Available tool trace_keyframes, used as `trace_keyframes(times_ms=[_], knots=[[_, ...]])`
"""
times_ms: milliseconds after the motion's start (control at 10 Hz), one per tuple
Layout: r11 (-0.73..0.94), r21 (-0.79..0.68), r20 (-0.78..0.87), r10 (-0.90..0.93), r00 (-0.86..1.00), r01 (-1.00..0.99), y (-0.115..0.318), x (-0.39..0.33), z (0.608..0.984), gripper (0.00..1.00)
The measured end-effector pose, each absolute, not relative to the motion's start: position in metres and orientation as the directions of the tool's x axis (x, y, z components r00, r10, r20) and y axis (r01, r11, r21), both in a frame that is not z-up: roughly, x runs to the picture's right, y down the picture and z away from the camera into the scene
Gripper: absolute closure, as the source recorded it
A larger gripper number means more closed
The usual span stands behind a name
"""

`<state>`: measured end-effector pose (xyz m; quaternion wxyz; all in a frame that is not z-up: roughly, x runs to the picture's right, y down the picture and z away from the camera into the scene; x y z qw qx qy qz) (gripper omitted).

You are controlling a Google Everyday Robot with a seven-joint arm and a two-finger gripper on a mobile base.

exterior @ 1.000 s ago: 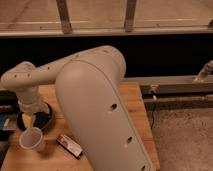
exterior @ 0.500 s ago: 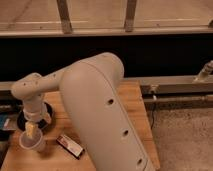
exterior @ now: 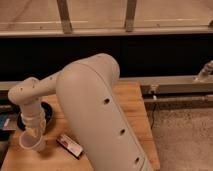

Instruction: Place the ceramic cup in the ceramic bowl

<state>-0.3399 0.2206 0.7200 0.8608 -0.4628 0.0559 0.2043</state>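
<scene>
Found the gripper (exterior: 34, 134) low over the near left part of the table (exterior: 131, 102), set straight down onto the ceramic cup (exterior: 29, 146), with the arm's wrist standing upright above it. Could not tell how wide the jaws stood, nor whether anything was truly gripped: saw only the gripper's end meeting the cup's rim. Found the cup upright on the wood, resting on the table and not lifted, just in front of the ceramic bowl (exterior: 50, 113). Saw the bowl only in part, its dark edge showing on either side of the wrist, with nothing visible inside it.

Judged the task to be at the pick-up and nowhere past it: approach made, contact at the cup, no lift yet. Left to do, by that reading: secure the cup, raise it, carry it the short way back over the bowl, set it down inside and let go.

Noted a light wooden table, plank-topped, with a small dark packet (exterior: 70, 146) lying flat just to the right of the cup and something blue (exterior: 4, 121) at the far left edge, too cut off to name. Noted the big pale arm (exterior: 102, 120) covering most of the table's middle. Beyond the table, saw a metal rail (exterior: 175, 84) running along a dark band of wall, with framed glazing (exterior: 64, 15) above, and a speckled floor (exterior: 185, 135) to the right.
</scene>
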Motion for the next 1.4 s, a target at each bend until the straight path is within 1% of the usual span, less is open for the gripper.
trace_keyframes(times_ms=[100,200,300,500,900,1000,1100,1200,1400], knots=[[0.495,-0.769,-0.287,0.3,0.91,-0.405,0.219,-0.339,0.718,0.94],[0.5,-0.765,-0.286,0.302,0.909,-0.406,0.218,-0.34,0.718,0.99],[0.506,-0.76,-0.288,0.301,0.909,-0.408,0.217,-0.341,0.717,1.0],[0.562,-0.716,-0.292,0.298,0.909,-0.415,0.193,-0.339,0.707,1.0],[0.667,-0.622,-0.283,0.297,0.912,-0.41,0.135,-0.34,0.673,1.0],[0.696,-0.587,-0.282,0.302,0.911,-0.413,0.113,-0.338,0.667,1.0],[0.707,-0.576,-0.282,0.301,0.911,-0.412,0.103,-0.341,0.665,1.0],[0.716,-0.57,-0.275,0.297,0.915,-0.404,0.09,-0.345,0.668,1.0],[0.711,-0.58,-0.257,0.303,0.918,-0.398,0.064,-0.353,0.694,1.0]])
